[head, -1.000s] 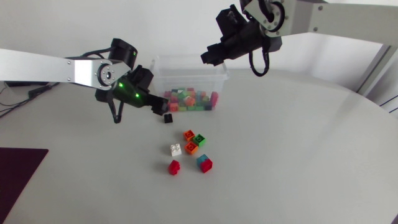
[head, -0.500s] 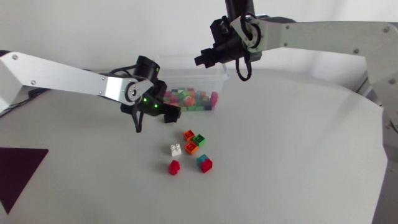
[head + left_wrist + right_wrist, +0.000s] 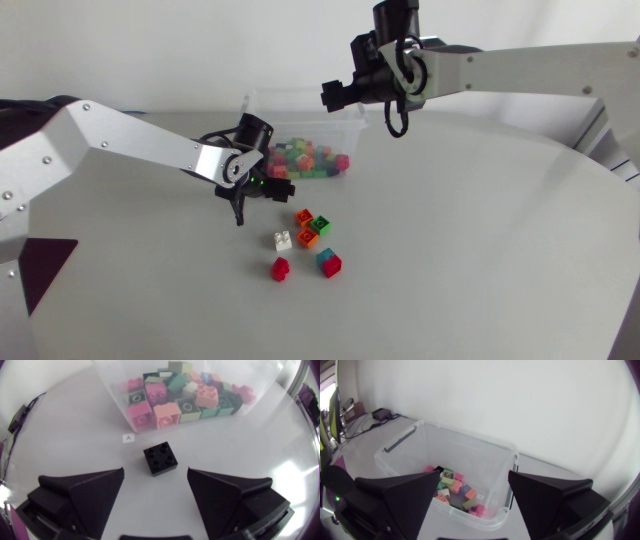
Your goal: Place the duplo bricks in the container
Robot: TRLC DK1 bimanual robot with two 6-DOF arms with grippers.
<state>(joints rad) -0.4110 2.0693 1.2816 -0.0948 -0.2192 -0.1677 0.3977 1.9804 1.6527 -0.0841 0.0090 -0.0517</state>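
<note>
Nearest to the front of the surface (image 3: 450, 250) lies a small group of loose bricks (image 3: 306, 240): orange, green, white, red and a teal one. They wait for later and are well apart from the step in hand.

Behind them the left pincer (image 3: 156, 477) hangs open and low over the surface. The black brick (image 3: 161, 460) lies flat, studs up, just ahead of the gap between the two fingers, and neither finger touches it. The brick is turned a little against the line of the fingers. To do this grasp well, I think the pincer should go a bit forward and downward until the brick sits fully between the fingers. It should also rotate slightly, so that the pads meet two flat sides and not the corners. Closing should be slow, because a corner contact may spin the brick away.

The container (image 3: 120, 390) stands just beyond the brick, with many bricks already inside. After the grasp, the lift must clear its wall.

Farthest, the right pincer (image 3: 474, 475) is open and empty above the container, so the left arm should mind it.
</note>
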